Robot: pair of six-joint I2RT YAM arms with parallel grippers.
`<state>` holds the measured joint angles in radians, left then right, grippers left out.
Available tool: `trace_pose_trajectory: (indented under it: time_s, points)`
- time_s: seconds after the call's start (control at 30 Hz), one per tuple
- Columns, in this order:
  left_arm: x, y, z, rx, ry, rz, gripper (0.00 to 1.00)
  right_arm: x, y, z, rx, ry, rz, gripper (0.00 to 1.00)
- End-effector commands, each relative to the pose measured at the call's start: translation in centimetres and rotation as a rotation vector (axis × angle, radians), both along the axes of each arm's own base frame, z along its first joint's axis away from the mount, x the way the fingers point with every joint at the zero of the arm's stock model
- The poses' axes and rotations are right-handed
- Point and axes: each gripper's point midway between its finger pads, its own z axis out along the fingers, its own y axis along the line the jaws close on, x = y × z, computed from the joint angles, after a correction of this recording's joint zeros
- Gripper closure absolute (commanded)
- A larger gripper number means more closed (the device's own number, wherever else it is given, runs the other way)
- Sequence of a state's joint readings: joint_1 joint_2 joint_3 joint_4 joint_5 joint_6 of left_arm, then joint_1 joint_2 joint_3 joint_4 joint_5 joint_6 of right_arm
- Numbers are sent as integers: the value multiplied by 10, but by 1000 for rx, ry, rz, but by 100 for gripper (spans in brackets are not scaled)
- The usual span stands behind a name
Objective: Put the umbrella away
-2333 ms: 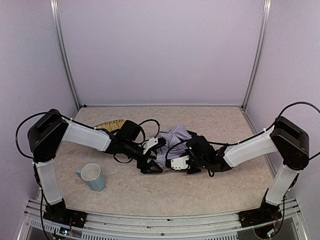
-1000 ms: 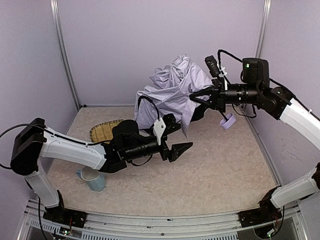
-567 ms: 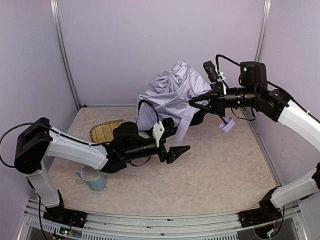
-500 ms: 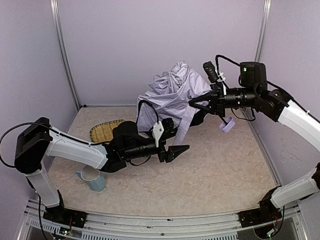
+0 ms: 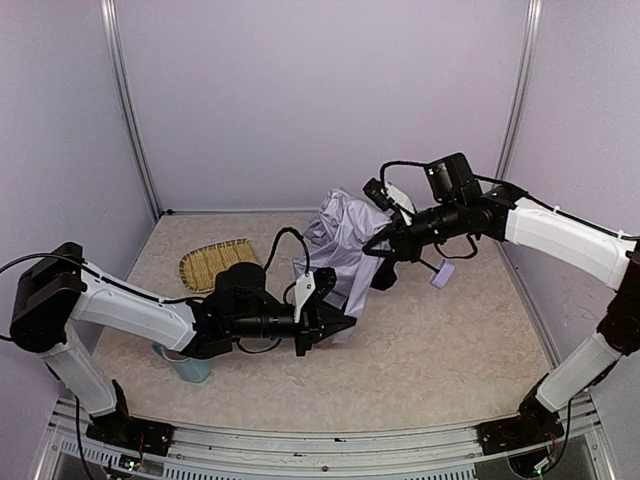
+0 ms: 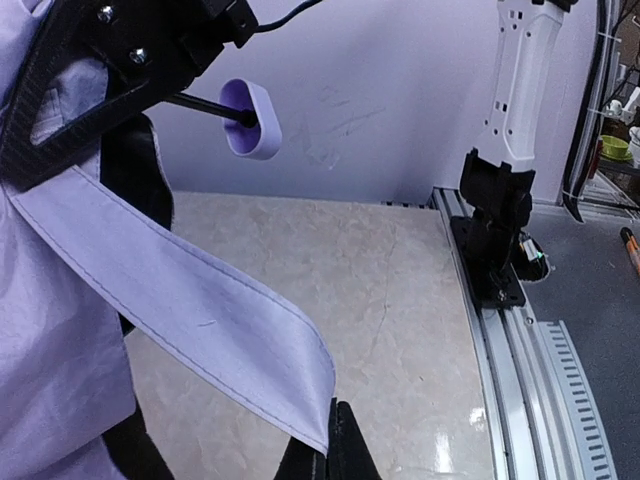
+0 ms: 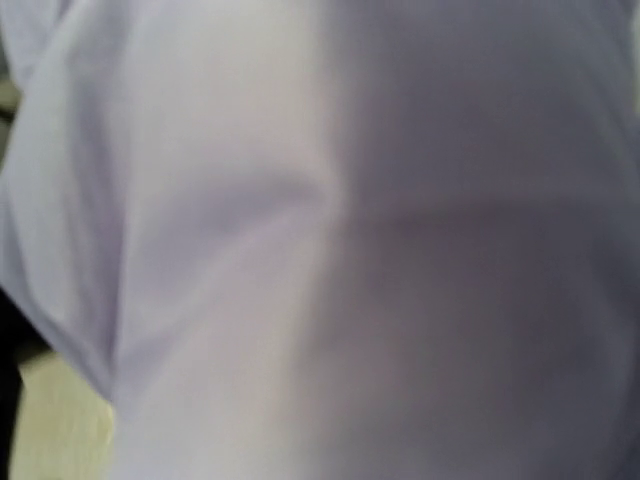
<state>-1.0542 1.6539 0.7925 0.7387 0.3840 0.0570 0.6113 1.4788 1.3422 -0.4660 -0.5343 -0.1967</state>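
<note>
The umbrella (image 5: 340, 235) hangs half folded above the table's middle, pale lavender outside and black inside. My right gripper (image 5: 381, 247) is shut on it near the thin black shaft, and the lavender handle knob (image 5: 441, 275) sticks out to the right. Blurred umbrella fabric (image 7: 300, 250) fills the right wrist view and hides those fingers. My left gripper (image 5: 347, 322) is shut on the end of the umbrella's closing strap (image 6: 200, 300). In the left wrist view its jaws (image 6: 335, 445) pinch the strap's tip, below the handle knob (image 6: 250, 118).
A woven bamboo tray (image 5: 218, 263) lies at the back left of the table. A light blue mug (image 5: 186, 364) stands near the front left, partly under my left arm. The right arm's base (image 6: 495, 230) and the metal rail (image 6: 530, 400) line the near edge.
The right arm has lifted the umbrella up from the table. The left gripper went from open to shut on the strap's end.
</note>
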Motion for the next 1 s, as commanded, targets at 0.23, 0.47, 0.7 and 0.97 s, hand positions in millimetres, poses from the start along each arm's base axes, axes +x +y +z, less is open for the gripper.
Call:
trace_pose_trajectory:
  time_s: [0.23,0.47,0.7,0.97]
  points:
    - [-4,47,-82,186,231,54,100,15,2,-152,-133,284,76,52]
    - [-16,62,-80,205,223,28,100,9,5,-182,-89,332,120,0]
    - [-16,73,-70,187,210,65,100,7,-1,-136,-25,170,133,0]
    - [-25,71,-34,150,170,26,100,5,-19,-95,6,37,56,0]
